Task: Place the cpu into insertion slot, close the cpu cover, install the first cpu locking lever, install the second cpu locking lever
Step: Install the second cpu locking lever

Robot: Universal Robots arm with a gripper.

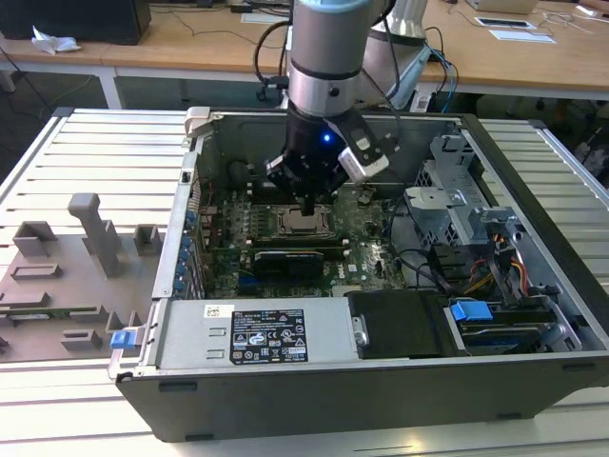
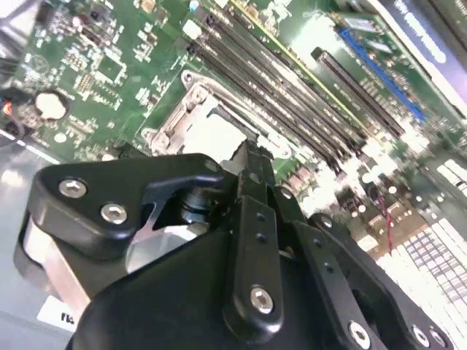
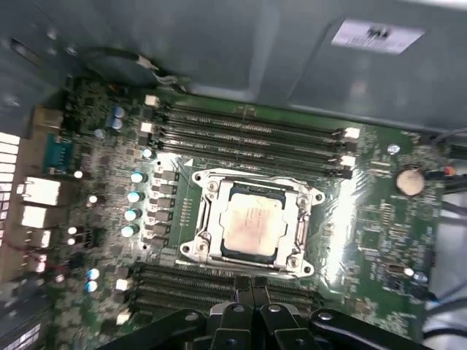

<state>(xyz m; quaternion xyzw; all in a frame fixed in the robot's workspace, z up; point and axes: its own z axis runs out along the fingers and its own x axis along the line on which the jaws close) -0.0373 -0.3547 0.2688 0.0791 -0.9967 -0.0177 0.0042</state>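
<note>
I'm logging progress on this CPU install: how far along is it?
Done: the cpu sits in the insertion slot, with the cpu cover lying flat around it. In hand: nothing visible; the hand hovers beside the socket. Whether the locking levers are latched cannot be told.

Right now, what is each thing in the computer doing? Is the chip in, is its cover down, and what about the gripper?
chip: sitting flat in the socket.
cover: closed down around the chip.
gripper: shut, empty, hovering just beside the socket.
computer case: side open.
</note>
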